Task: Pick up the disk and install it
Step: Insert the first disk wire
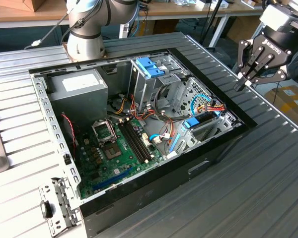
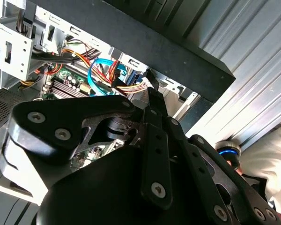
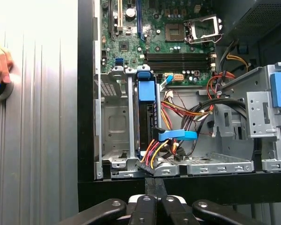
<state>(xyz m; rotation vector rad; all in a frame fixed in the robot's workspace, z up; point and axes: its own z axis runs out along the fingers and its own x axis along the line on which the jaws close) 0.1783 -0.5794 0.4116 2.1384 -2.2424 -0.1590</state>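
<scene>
Pincer [image 1: 252, 74] empty, fingertips together — disk [image 3: 146, 117] seated in case bay, apart.

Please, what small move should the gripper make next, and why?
Probably bring the gripper in over the case toward the disk, opening it on the way. Its fingers look shut on nothing, and it hangs outside the case wall, while the blue-railed disk stands on edge in the drive bay.

A ribbed grey metal worktop [image 1: 268, 163] fills the foreground. Beyond its far edge stands a wooden bench [image 1: 35, 12] on white legs [image 1: 219, 27], cables hanging beneath.
</scene>
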